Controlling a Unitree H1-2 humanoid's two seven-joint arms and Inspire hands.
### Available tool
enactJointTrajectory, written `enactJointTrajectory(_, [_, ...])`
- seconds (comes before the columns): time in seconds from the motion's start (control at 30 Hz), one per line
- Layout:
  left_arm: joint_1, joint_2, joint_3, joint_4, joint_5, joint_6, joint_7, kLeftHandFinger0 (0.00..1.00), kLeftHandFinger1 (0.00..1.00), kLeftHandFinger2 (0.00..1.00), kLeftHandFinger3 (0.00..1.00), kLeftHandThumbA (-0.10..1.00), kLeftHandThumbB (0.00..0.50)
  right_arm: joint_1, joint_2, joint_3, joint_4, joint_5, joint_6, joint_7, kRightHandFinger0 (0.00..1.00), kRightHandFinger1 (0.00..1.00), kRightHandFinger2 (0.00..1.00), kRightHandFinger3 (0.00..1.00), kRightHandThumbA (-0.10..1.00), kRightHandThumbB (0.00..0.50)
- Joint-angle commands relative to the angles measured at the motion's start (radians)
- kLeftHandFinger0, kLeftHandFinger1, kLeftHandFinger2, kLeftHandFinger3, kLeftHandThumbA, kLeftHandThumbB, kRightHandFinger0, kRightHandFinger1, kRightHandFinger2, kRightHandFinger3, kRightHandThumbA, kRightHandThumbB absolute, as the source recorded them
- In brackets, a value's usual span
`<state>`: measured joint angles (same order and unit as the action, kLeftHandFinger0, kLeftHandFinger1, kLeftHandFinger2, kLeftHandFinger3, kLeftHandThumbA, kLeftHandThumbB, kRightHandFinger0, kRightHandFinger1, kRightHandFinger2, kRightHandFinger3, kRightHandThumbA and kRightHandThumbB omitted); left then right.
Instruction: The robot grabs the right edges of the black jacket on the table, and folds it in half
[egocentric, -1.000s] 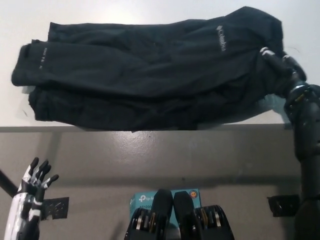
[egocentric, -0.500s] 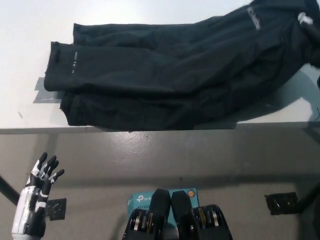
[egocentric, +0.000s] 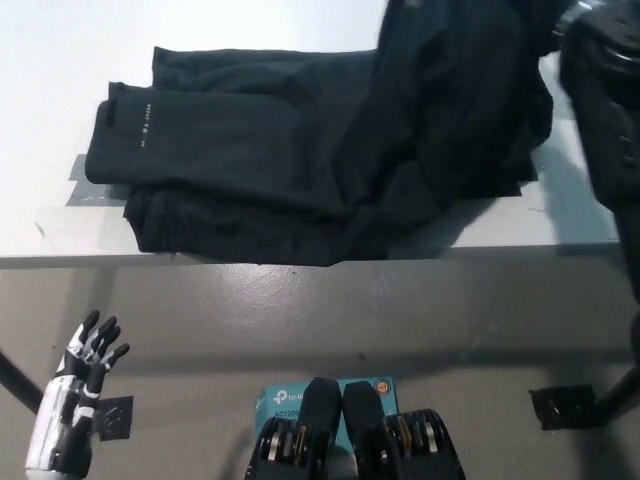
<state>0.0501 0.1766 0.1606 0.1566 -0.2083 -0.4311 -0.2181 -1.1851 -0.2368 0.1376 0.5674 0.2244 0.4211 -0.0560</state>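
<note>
Black jacket (egocentric: 300, 170), right side lifted, bunched

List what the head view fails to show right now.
- Right hand: hidden in the head view, past the top edge or behind the lifted black jacket; only the blurred black right arm shows, so its grip cannot be judged.
- Jacket's lifted right edge: cut off by the top edge.
- Small white print on the left sleeve: too small to read.
- Left hand rests low, open.
</note>
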Motion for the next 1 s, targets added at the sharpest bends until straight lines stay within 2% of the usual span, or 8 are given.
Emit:
enactJointTrajectory(0.0, [0.001,0.010,-0.002,0.008,0.014,-0.039,-0.004,0.96,1.00,1.00,1.00,0.80,0.500,-0.182,0.048,0.158,0.028,-0.211,-0.075,0.055,0.00,0.35,0.68,0.61,-0.10,0.175])
enactJointTrajectory(0.07, [0.003,0.013,-0.006,0.010,0.009,-0.039,-0.008,0.96,1.00,1.00,1.00,0.79,0.500,-0.224,0.088,0.243,0.083,-0.281,-0.131,0.049,0.00,0.35,0.70,0.66,-0.10,0.172])
enactJointTrajectory(0.2, [0.003,0.013,-0.011,0.015,0.015,-0.039,-0.014,0.95,1.00,1.00,1.00,0.78,0.490,-0.262,0.148,0.330,0.134,-0.334,-0.188,0.051,0.00,0.25,0.55,0.34,-0.10,0.158])
enactJointTrajectory(0.37, [0.013,0.022,-0.035,0.012,0.022,-0.037,-0.026,0.95,1.00,1.00,1.00,0.78,0.488,-0.283,0.256,0.380,0.267,-0.359,-0.358,0.045,0.00,0.25,0.61,0.31,-0.10,0.167])
enactJointTrajectory(0.5, [0.022,0.042,-0.067,0.010,0.040,-0.033,-0.043,0.97,1.00,1.00,1.00,0.79,0.463,-0.294,0.339,0.403,0.386,-0.385,-0.418,0.019,0.00,0.24,0.58,0.51,-0.10,0.191])
enactJointTrajectory(0.7, [0.049,0.053,-0.103,-0.013,0.071,-0.027,-0.044,0.98,1.00,1.00,1.00,0.78,0.464,-0.296,0.408,0.415,0.417,-0.422,-0.357,0.015,0.03,0.46,0.87,0.81,-0.10,0.169])
enactJointTrajectory(0.8, [0.045,0.081,-0.140,-0.028,0.091,-0.011,-0.066,0.97,1.00,1.00,1.00,0.80,0.418,-0.304,0.429,0.419,0.507,-0.452,-0.413,-0.005,0.02,0.42,0.76,0.64,-0.10,0.170])
enactJointTrajectory(0.97, [0.045,0.095,-0.161,-0.033,0.108,-0.012,-0.059,0.95,1.00,0.98,1.00,0.82,0.420,-0.301,0.442,0.419,0.567,-0.493,-0.422,-0.012,0.00,0.35,0.74,0.66,-0.10,0.156])
